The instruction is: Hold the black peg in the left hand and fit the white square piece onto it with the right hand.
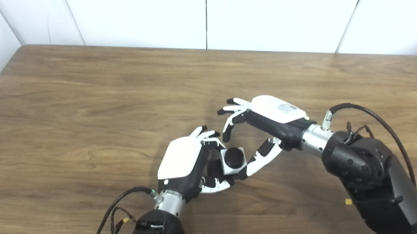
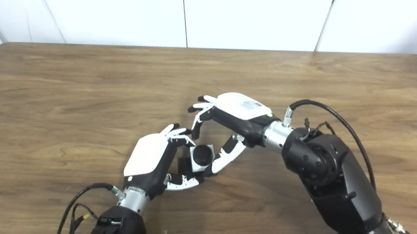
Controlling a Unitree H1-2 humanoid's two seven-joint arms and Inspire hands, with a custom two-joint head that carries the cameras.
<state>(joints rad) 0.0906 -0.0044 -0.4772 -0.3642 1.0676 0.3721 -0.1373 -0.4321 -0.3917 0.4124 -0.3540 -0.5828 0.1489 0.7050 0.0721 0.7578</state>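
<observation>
From the left eye view, the left hand (image 1: 183, 164) was curled around the black peg (image 1: 233, 157), with the white square piece (image 1: 235, 163) already sitting around the peg's round top. It was held just above the brown worktop (image 1: 78, 119), near the front edge. The right hand (image 1: 265, 126) hung beside it with its fingers (image 1: 231, 115) spread and bent, holding nothing, while its thumb reached down to the edge of the white piece. A grey label showed on the back of the right hand, but the print was too small to read.

From the right eye view, the peg (image 2: 202, 152) and the white piece (image 2: 204, 161) sat between the two hands, the left hand (image 2: 148, 161) opening around them and the right hand (image 2: 231, 123) partly closed. The same label was there, again unreadable.
</observation>
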